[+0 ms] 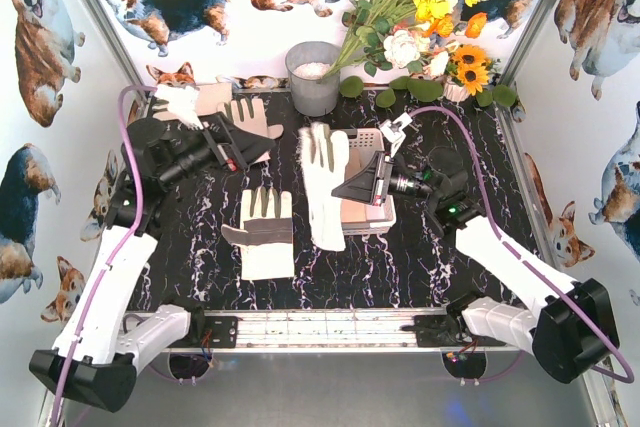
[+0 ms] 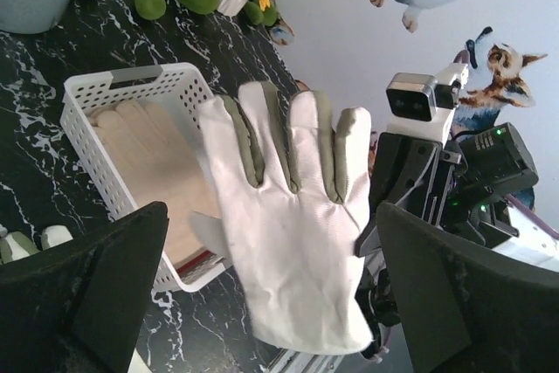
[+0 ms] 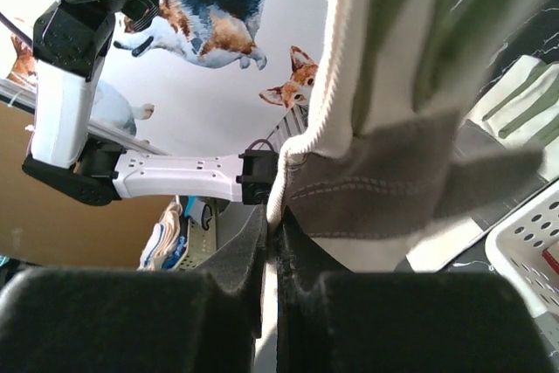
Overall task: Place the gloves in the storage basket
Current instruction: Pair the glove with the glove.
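Observation:
A white glove (image 1: 325,182) with grey finger strips hangs over the left edge of the storage basket (image 1: 380,222). My right gripper (image 1: 348,188) is shut on its side edge. In the right wrist view the jaws (image 3: 279,226) pinch the glove's side edge (image 3: 393,128). A tan glove (image 2: 148,150) lies inside the basket (image 2: 83,141). My left gripper (image 1: 236,151) stands open and empty to the left. Its wrist view shows the held glove (image 2: 293,216) beyond the spread fingers (image 2: 87,294). Another glove (image 1: 262,229) lies flat on the table.
Two more gloves (image 1: 252,113) (image 1: 180,101) lie at the back left, by my left arm. A grey round bucket (image 1: 313,77) stands at the back centre beside a bunch of flowers (image 1: 420,7). Corgi-print walls close in the black marbled table (image 1: 450,147).

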Robot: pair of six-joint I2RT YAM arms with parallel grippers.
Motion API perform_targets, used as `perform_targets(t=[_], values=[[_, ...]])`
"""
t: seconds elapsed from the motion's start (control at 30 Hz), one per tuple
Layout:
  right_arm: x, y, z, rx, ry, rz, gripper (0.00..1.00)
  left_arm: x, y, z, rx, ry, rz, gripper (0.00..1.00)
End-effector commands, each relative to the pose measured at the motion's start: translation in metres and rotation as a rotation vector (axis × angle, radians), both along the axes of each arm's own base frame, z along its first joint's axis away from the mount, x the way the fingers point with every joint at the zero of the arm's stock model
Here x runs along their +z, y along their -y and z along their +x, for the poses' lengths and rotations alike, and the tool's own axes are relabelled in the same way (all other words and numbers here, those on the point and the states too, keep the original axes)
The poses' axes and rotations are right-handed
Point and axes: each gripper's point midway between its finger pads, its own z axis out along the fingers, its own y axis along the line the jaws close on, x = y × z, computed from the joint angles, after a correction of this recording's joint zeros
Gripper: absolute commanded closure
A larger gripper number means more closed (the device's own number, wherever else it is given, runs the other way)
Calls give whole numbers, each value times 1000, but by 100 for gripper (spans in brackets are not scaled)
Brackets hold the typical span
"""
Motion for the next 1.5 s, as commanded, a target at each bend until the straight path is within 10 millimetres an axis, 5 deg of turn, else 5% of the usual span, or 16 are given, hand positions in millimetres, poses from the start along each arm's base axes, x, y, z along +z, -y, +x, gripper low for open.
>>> perform_targets(t=[0.0,0.33,0.63,0.8,1.27,1.4,1.47], values=[[17,4,1,-23,83,26,100,-8,-4,-8,-40,7,-3,0],[52,2,-32,174,129,56,100,-48,23,-40,-276,-6,-205,0],[86,-15,-66,338,187,85,100,-27,52,-74,-491,86,-342,3],[84,-26,-64,366,175,82,100,-24,67,-85,-546,89,-367,21],[34,-20,-26,90,128,-143,100,-49,52,-56,-331,40,-353,81],[6,-13,-4,-43,44,-264,100,-67,41,-37,-198,1,-259,100],[-11,-15,3,-67,-12,-315,100,-82,36,-30,-139,-42,-205,100]])
